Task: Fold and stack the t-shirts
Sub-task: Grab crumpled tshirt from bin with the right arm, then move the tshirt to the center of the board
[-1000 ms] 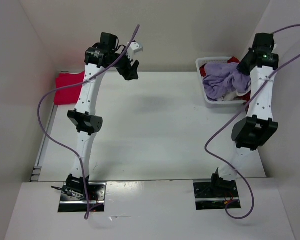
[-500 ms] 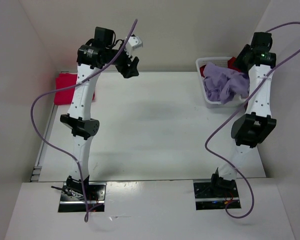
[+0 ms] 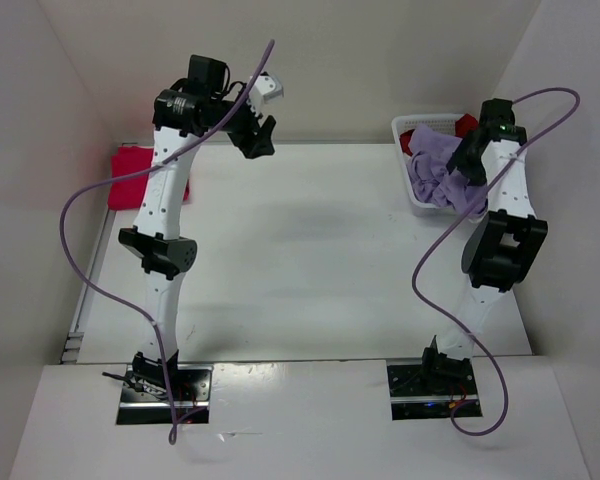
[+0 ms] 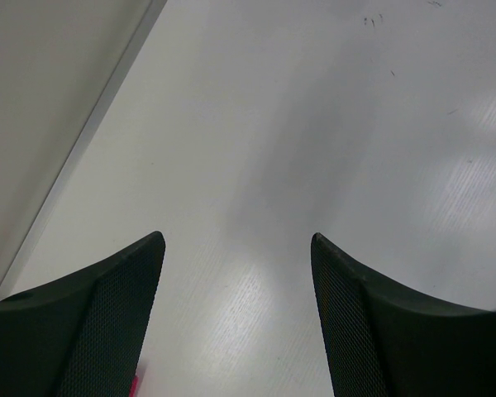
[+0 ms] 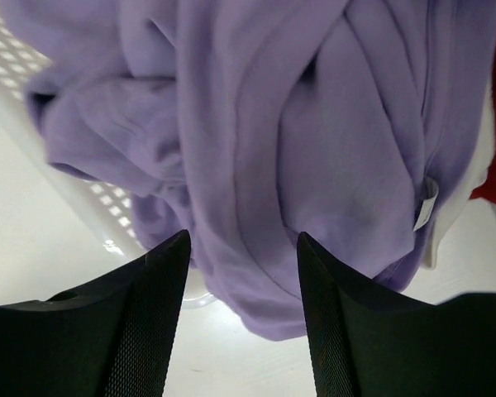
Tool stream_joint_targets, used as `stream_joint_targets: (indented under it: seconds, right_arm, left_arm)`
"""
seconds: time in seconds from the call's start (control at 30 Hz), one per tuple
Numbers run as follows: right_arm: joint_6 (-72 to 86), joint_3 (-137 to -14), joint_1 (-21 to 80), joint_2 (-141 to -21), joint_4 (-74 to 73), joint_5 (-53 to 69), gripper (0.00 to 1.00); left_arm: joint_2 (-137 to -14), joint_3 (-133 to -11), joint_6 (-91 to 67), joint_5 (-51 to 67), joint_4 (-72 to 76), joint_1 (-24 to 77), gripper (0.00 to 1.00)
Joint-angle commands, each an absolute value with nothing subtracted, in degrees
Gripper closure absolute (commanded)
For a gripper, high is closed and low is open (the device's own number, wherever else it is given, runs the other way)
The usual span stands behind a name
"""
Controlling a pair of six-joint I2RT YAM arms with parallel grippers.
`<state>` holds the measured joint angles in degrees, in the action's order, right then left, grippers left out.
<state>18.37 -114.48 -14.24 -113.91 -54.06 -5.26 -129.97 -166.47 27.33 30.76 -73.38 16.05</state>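
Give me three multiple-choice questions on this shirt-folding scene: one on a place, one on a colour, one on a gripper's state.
1. Where does the folded magenta-pink cloth shirt lie? A) table's far-left edge B) table centre C) near edge
2. What colour is the crumpled shirt topping the white plastic lattice basket? A) green B) lavender C) black
3. The left gripper is: A) shut on cloth B) shut, empty C) open, empty
1 A: it sits by the left wall. 2 B: lavender cloth spills over the basket. 3 C: its fingers stand apart over bare table.
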Motion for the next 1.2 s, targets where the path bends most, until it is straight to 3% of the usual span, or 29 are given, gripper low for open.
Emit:
stream_joint_targets:
  seconds: [0.0, 0.1, 0.17, 0.2, 0.23, 0.53, 0.77, 1.0, 1.17]
  right_arm:
    - [18.2, -110.9, -14.0, -112.1, -53.0, -7.1, 0.40]
    - [18.7, -108.0, -14.0, -113.3, -53.0, -7.7, 0.43]
    - [18.7, -107.2, -14.0, -113.3, -52.5, -7.8, 0.66]
    - [18.7, -107.2, -14.0, -112.7, -52.5, -8.4, 0.93]
    - [19.4, -107.2, -14.0, -112.7, -52.5, -9.1, 1.00]
    - [20.0, -117.5, -10.1, -102.2, -54.3, -15.0, 1.00]
    - [15.6, -134.7, 3.3, -93.3, -46.8, -32.8, 1.00]
    - [12.6, -141.1, 7.5, -92.5, -44.9, -15.3, 1.00]
    - [6.9, -146.4, 20.5, -91.8, -42.4, -0.2, 1.00]
  left_arm:
    - [-128.7, -167.0, 28.7, 32.6, -73.7, 15.3, 0.21]
    - [-129.2, -168.1, 29.3, 32.6, -74.3, 15.3, 0.21]
    - [-129.2, -168.1, 29.3, 33.1, -74.3, 15.3, 0.21]
    - [-129.2, -168.1, 29.3, 33.1, -74.3, 15.3, 0.21]
    - [-129.2, -168.1, 29.3, 33.1, -74.3, 15.3, 0.21]
    - [-129.2, -167.6, 29.3, 33.1, -74.3, 15.3, 0.21]
    - [-128.1, -166.4, 29.3, 33.1, -74.3, 15.3, 0.21]
    - [-124.6, -164.6, 29.3, 33.1, -74.3, 15.0, 0.21]
    - [-121.7, -163.5, 28.7, 33.1, -73.7, 11.6, 0.20]
